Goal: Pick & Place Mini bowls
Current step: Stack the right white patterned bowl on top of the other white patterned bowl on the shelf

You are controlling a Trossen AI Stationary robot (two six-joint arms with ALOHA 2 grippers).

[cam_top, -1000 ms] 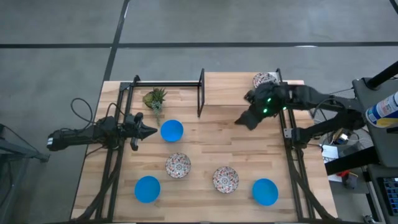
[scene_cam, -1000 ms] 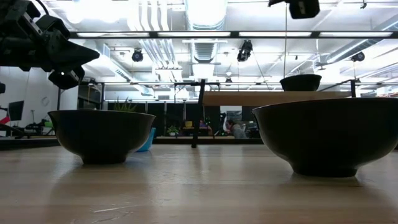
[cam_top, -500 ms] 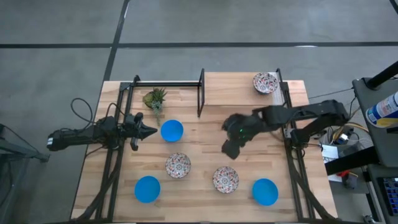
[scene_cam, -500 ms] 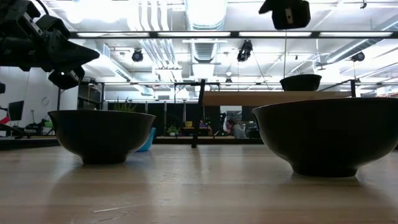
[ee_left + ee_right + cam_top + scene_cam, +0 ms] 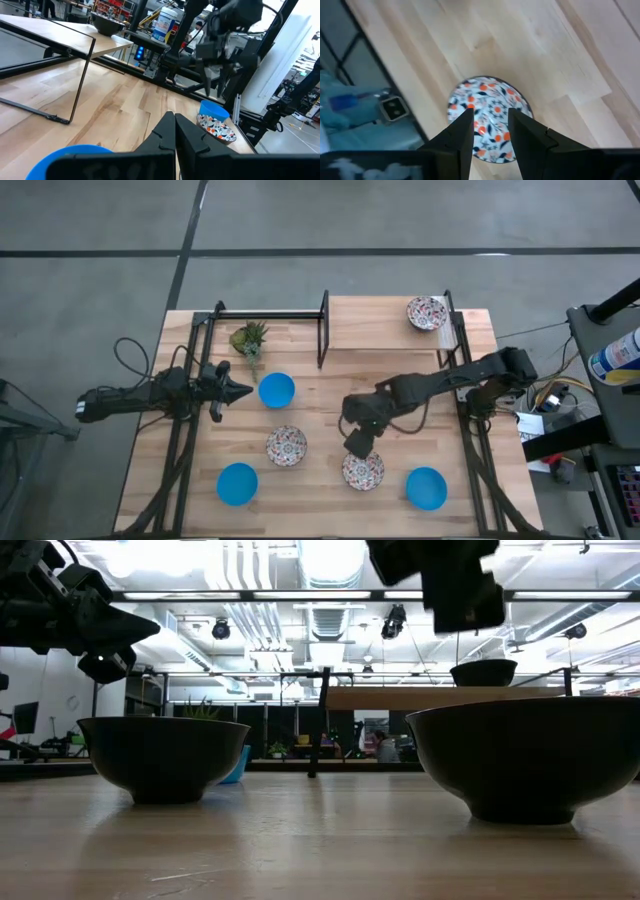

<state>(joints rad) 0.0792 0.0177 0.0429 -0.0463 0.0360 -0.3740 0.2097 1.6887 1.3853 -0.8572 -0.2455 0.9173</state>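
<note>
Floral mini bowl (image 5: 363, 469) lies directly beneath the right gripper (image 5: 358, 442) — fingers part-open, holding nothing — far nearer it than the left gripper (image 5: 238, 391), pinched closed.

Right end effector (image 5: 358, 442) hangs over the surface (image 5: 400, 370), just at twelve o'clock of a floral mini bowl (image 5: 363, 471); left end effector (image 5: 238, 391) sits at nine o'clock of a blue mini bowl (image 5: 277, 391)

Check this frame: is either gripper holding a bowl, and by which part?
Nothing is held. The right gripper hangs open above a floral bowl; the left gripper is shut, empty, beside a blue bowl.
</note>
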